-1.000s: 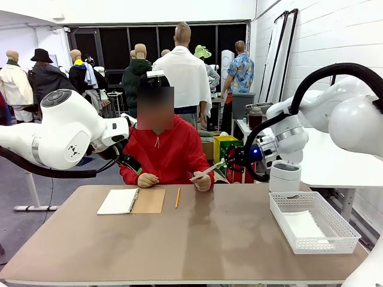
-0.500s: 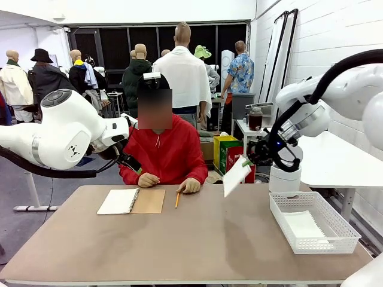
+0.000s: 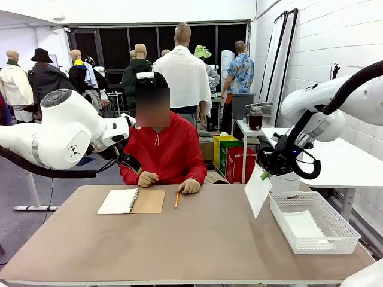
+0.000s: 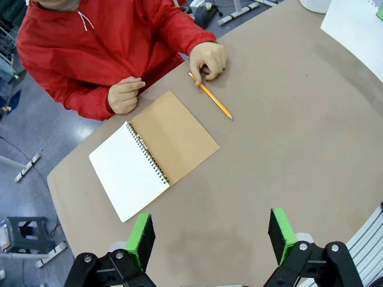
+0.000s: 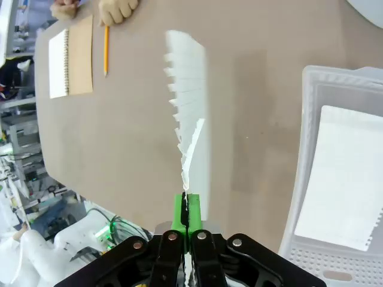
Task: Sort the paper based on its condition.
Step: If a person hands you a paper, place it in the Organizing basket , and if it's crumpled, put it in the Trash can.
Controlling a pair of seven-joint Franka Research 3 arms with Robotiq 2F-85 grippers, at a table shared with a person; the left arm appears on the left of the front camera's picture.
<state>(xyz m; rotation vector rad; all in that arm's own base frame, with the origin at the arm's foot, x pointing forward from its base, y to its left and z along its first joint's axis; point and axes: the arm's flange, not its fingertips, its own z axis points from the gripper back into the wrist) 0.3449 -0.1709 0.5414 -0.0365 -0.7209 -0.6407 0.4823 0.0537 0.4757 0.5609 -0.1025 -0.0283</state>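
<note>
Right gripper (image 5: 187, 210) has its fingers pinched tight on a sheet of paper (image 3: 258, 190), which hangs in the air just left of the white mesh tray (image 3: 335, 242); another sheet (image 5: 341, 179) lies inside. Left gripper (image 4: 209, 234) hovers, fingers spread wide, above the counter (image 4: 287, 149) near the open spiral notebook (image 4: 152, 154).

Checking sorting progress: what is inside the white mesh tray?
One white paper sheet lies flat in the mesh tray. Anything beneath that sheet is covered.
</note>
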